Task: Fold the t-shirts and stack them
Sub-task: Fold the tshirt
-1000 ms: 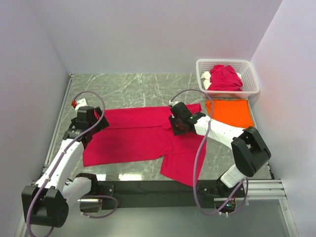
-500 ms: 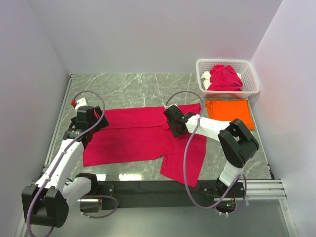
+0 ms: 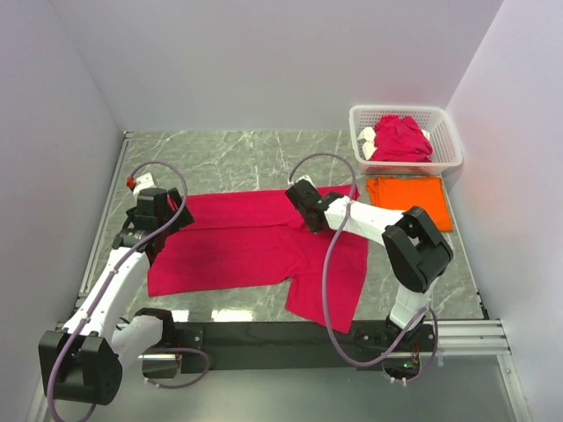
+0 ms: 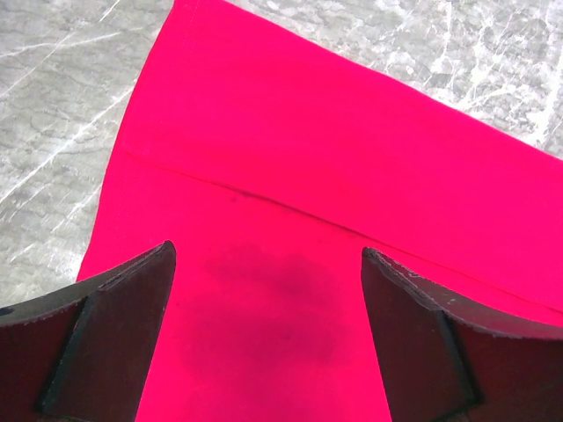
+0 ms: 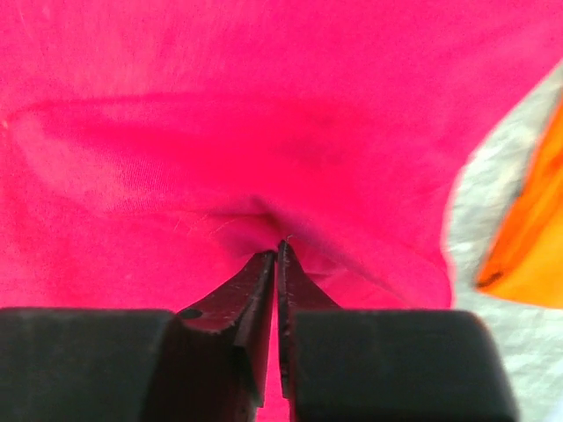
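Crimson-pink t-shirt point(image 3: 237, 246) lies spread flat across the middle of the worktop point(image 3: 246, 154), one sleeve reaching toward the near edge; its folding is judged barely begun. The right gripper point(image 5: 278, 251) is on the garment's far right portion, fingers pressed together with a pucker of the cloth pinched at their tips. The left gripper point(image 4: 268, 251) hovers over the garment's left edge, fingers spread wide and holding nothing. An orange t-shirt point(image 3: 409, 200) lies folded flat near the far right corner, the only finished item and the likely base of the stack. Just beyond it, the white basket point(image 3: 413, 165) holds crumpled crimson t-shirts point(image 3: 400, 139), not yet unloaded. Most of the task is judged outstanding.
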Robot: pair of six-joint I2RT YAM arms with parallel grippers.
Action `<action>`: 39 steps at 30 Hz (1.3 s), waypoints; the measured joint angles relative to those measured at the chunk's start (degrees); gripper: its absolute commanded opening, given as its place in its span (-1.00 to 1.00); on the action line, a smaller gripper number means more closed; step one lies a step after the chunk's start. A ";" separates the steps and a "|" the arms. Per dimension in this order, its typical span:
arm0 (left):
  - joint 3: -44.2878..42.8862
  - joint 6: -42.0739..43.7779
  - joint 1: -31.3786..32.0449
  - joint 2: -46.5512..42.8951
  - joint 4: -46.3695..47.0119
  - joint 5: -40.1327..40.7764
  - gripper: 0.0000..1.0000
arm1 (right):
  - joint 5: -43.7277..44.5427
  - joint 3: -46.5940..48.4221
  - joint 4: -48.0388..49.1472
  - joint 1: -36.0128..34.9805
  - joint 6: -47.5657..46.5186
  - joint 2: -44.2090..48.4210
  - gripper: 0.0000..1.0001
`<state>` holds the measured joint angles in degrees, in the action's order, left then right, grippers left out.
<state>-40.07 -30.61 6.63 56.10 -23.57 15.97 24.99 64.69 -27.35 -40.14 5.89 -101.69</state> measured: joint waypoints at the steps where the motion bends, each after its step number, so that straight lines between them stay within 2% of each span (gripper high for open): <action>1: 0.00 0.00 0.00 0.00 0.11 0.00 0.84 | 0.59 1.18 -0.59 0.00 -0.96 -0.07 -0.85; 6: 0.00 0.02 0.00 0.00 0.15 -0.02 0.84 | 3.13 8.31 -1.38 0.37 -4.98 -1.20 -0.78; 11: 0.00 0.07 0.00 0.02 0.17 -0.04 0.84 | 2.71 14.69 -1.73 1.70 -8.66 -5.51 -0.49; 14: 0.00 0.15 -0.02 0.02 0.17 -0.07 0.84 | 2.23 17.62 -1.99 2.80 -10.51 -8.61 -0.39; 18: 0.00 0.22 0.00 0.07 0.17 -0.09 0.84 | 1.05 21.16 -2.60 4.70 -11.13 -12.20 -0.39; 23: 0.00 0.22 0.00 0.37 0.17 -0.22 0.84 | -3.74 20.96 -3.85 6.54 -7.04 -10.82 -0.32; 26: 0.00 0.22 0.00 0.52 0.17 -0.22 0.84 | -8.90 15.82 -2.08 7.30 -0.02 -5.46 -0.08; 29: 0.00 0.22 0.00 0.52 0.17 -0.24 0.84 | -15.52 5.53 1.53 8.44 8.22 3.58 0.03; 34: 0.00 0.22 0.00 0.52 0.17 -0.26 0.84 | -24.87 -9.64 12.72 13.09 22.60 13.22 -0.01; 39: 0.00 0.22 0.00 0.52 0.17 -0.24 0.83 | -30.32 -17.70 23.10 15.19 32.68 12.57 -0.03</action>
<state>-40.07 -30.39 6.63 56.62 -23.40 15.73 -5.32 46.98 -4.25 -24.95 38.57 -89.12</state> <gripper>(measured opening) 0.921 0.486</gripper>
